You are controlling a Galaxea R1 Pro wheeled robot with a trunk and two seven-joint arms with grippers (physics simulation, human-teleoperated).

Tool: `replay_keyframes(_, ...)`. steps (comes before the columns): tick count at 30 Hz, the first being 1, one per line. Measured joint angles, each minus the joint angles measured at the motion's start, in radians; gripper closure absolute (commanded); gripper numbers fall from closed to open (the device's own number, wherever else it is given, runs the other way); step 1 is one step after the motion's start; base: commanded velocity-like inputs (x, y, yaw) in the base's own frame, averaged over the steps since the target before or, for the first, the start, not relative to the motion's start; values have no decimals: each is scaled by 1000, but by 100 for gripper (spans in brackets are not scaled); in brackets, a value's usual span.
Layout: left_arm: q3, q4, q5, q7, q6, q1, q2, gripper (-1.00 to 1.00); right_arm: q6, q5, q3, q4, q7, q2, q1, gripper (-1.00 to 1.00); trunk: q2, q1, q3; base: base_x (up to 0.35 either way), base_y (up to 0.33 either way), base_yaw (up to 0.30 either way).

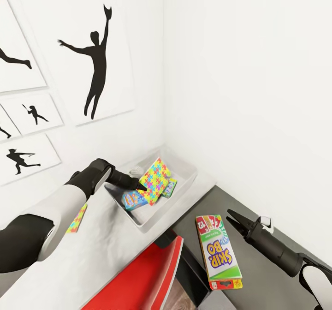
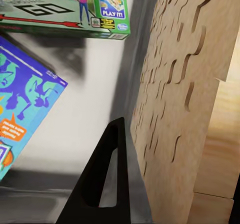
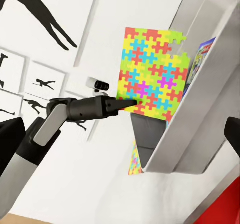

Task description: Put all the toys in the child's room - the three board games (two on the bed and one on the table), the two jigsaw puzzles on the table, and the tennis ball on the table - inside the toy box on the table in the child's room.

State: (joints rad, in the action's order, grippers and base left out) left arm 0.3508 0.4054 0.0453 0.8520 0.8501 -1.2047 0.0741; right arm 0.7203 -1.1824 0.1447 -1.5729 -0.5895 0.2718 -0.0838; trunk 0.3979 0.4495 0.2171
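Left gripper (image 1: 140, 186): pinched on multicoloured jigsaw puzzle board (image 1: 156, 180), tilted inside light-grey toy box (image 1: 184, 184) at table's far end. Right gripper (image 1: 234, 221): spread, empty. Risk: released board may tip out.

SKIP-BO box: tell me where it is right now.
In the head view the SKIP-BO box lies flat on a dark grey surface at lower right, beside the right pincer and outside the grey toy bin.
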Motion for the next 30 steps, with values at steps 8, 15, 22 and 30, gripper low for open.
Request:
replay_keyframes(8,25,0,2,0,-21,0,0,100,0,0,0,0,0,0,0,-100,0,0,13,0,0,0)
replay_keyframes(15,30,0,1,0,-31,0,2,100,0,0,0,0,0,1,0,-100,0,0,25,0,0,0)
replay_keyframes(22,31,0,2,0,-33,0,6,100,0,0,0,0,0,1,0,-100,0,0,36,0,0,0)
replay_keyframes(30,31,1,2,0,-34,0,5,100,0,0,0,0,-1,1,0,-100,0,0,49,0,0,0)
